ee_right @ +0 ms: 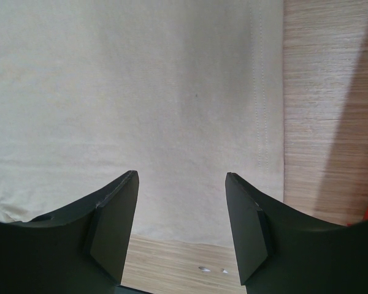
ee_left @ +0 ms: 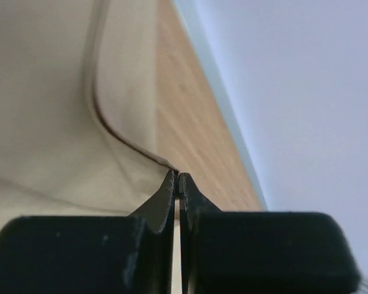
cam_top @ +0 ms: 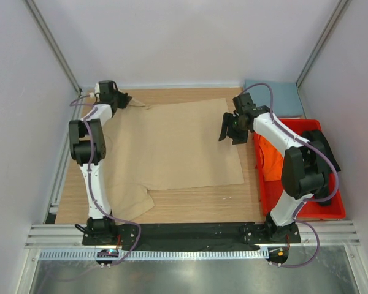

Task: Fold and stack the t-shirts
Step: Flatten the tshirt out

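Note:
A tan t-shirt (cam_top: 178, 147) lies spread over the wooden table, one sleeve hanging toward the near left. At its far left corner my left gripper (cam_top: 127, 101) is shut on the tan t-shirt's edge (ee_left: 49, 122), and a sliver of cloth shows between the left gripper's (ee_left: 177, 177) closed tips. My right gripper (cam_top: 231, 138) hovers open over the shirt's right edge. In the right wrist view the tan t-shirt (ee_right: 141, 92) fills the space beyond the right gripper (ee_right: 181, 184), which holds nothing. An orange t-shirt (cam_top: 271, 156) lies in the bin. A slate blue-grey t-shirt (cam_top: 276, 97) lies flat at the back right.
A red plastic bin (cam_top: 322, 211) stands along the table's right side, next to the right arm. White walls close in the table at the back and both sides. A strip of bare wood (cam_top: 196, 205) runs in front of the shirt.

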